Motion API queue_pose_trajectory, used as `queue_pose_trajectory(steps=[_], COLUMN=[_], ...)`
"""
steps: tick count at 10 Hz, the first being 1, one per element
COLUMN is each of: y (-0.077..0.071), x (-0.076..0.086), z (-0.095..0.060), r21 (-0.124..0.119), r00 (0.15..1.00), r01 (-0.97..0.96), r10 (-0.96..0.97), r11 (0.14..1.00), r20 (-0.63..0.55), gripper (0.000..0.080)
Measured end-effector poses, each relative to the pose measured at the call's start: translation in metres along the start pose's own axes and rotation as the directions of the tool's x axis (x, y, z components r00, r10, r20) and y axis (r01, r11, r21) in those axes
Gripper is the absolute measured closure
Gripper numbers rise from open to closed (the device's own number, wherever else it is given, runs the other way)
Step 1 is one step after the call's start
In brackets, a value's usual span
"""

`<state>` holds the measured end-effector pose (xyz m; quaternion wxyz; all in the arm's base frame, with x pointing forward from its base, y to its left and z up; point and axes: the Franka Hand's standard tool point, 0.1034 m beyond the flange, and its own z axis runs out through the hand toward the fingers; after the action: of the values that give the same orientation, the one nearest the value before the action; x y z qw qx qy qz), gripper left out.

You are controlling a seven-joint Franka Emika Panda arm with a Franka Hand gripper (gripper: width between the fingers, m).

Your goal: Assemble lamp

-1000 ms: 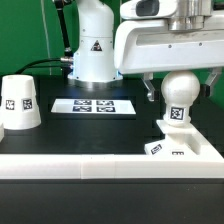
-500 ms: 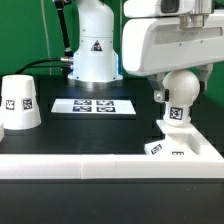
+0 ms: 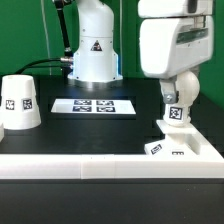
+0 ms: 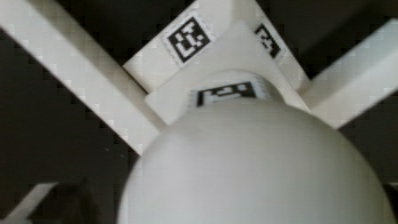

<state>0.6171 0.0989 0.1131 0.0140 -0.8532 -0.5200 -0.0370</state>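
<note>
The white ball-shaped bulb (image 3: 181, 90) stands upright with its tagged neck on the low wedge-shaped base (image 3: 186, 149) at the exterior view's right. My gripper (image 3: 179, 96) hangs straight over the bulb, open, its fingers (image 3: 166, 94) reaching down beside the ball; whether they touch it does not show. In the wrist view the bulb (image 4: 249, 165) fills the foreground, with the tagged base (image 4: 199, 45) beyond it and the fingers barely visible. The cone-shaped shade (image 3: 20, 103) stands alone at the exterior view's left.
The marker board (image 3: 93, 105) lies flat mid-table. A long white rail border (image 3: 80, 161) runs along the front and forms a corner around the base. The arm's white pedestal (image 3: 92, 50) stands at the back.
The hand has turned about its upright axis above the bulb, showing its narrow side now. Bulb, base and shade have stayed put.
</note>
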Motion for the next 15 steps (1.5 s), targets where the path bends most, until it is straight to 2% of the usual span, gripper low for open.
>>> queue_pose_trajectory(steps=[3,6,7,10,11,12,13,15], y=[0.002,0.004,0.006,0.009,0.009,0.009,0.010,0.010], x=[-0.002,-0.005,-0.008,-0.013,-0.014,-0.014,-0.015,-0.017], z=[0.001,0.001,0.001,0.001,0.001,0.002,0.002,0.003], r21=[-0.013,-0.011,-0.009,-0.007,-0.007,-0.006,-0.005,-0.005], r00=[0.967,0.904,0.882,0.890,0.891,0.892,0.892,0.893], r01=[0.254,0.424,0.468,0.452,0.451,0.449,0.448,0.446], r10=[-0.254,-0.423,-0.467,-0.450,-0.449,-0.448,-0.447,-0.445], r11=[0.967,0.906,0.884,0.892,0.893,0.893,0.894,0.895], r20=[0.036,0.058,0.065,0.066,0.066,0.067,0.067,0.067], gripper=[0.0100,0.0100,0.0100,0.0129,0.0308,0.0308,0.0509,0.0765])
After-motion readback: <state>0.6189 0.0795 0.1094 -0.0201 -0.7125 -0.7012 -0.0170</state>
